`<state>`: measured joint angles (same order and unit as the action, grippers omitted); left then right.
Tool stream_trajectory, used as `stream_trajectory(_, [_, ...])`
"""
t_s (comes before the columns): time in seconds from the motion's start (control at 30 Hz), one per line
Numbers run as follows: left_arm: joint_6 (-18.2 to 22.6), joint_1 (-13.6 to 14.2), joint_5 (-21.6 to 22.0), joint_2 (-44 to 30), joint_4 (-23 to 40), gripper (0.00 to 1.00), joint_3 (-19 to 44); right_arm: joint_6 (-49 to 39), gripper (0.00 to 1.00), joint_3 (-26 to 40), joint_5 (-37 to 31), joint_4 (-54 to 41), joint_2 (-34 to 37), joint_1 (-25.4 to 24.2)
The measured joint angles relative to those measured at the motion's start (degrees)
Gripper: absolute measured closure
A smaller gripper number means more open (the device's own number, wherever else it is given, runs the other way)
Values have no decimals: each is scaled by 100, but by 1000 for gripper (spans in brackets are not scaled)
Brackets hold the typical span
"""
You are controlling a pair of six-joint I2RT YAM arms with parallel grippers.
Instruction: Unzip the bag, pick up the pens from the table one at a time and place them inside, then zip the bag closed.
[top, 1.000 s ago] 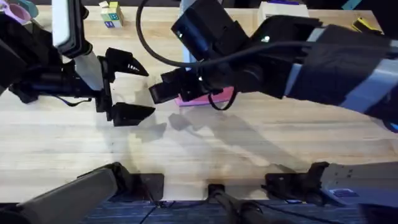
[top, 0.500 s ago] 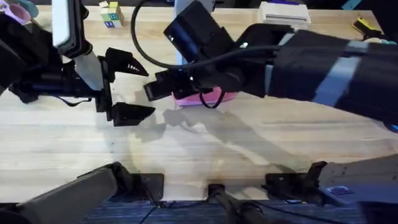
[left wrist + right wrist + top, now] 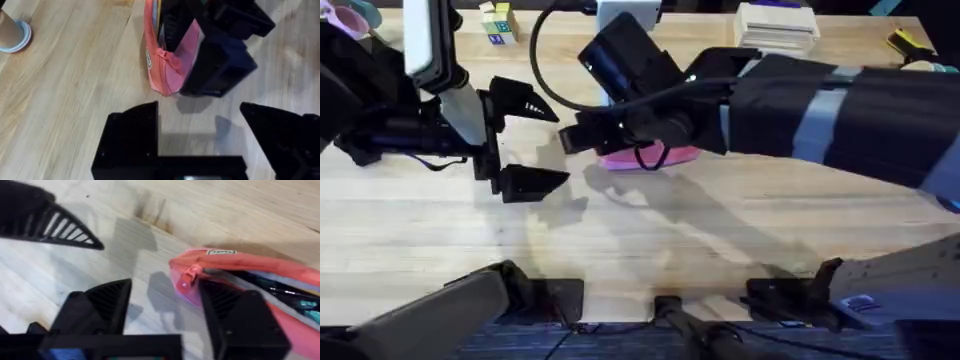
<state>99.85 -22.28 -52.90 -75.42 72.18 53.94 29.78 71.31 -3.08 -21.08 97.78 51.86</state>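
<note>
Pink and soft, the bag (image 3: 650,156) lies on the far middle of the table (image 3: 720,240), its zip open and dark things showing inside. The right gripper (image 3: 162,307) has slid left along the bag in the last second and now sits open at its left end by the zip pull (image 3: 189,275), so I think zipping comes next. The left gripper (image 3: 525,140) waits open, left of the bag, and toy blocks (image 3: 498,22) sit at the far edge.

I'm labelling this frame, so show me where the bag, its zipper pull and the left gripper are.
bag (image 3: 170,70): left wrist view, on the pink side fabric.
zipper pull (image 3: 188,276): right wrist view, on the pink tab.
left gripper (image 3: 525,140): overhead view, between its open jaws.
</note>
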Motion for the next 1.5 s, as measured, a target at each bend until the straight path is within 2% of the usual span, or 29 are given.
stream_trajectory(0.1, [0,0,0,0,-7,7,0,2,442,0,-65,-11,21,-31])
stream_trajectory(0.27, [0,0,1,0,-22,7,1,7,652,0,-127,-39,21,-68])
stream_trajectory(0.4, [0,0,0,0,-23,7,0,5,760,0,-179,-42,21,-68])
stream_trajectory(0.6, [-1,0,0,0,-22,8,0,6,853,0,-208,-67,21,-68])
stream_trajectory(0.7, [0,0,2,0,-22,7,0,7,950,0,-207,-79,21,-78])
stream_trajectory(1.5, [-2,0,2,0,-64,8,0,7,968,0,-52,-92,-381,-212])
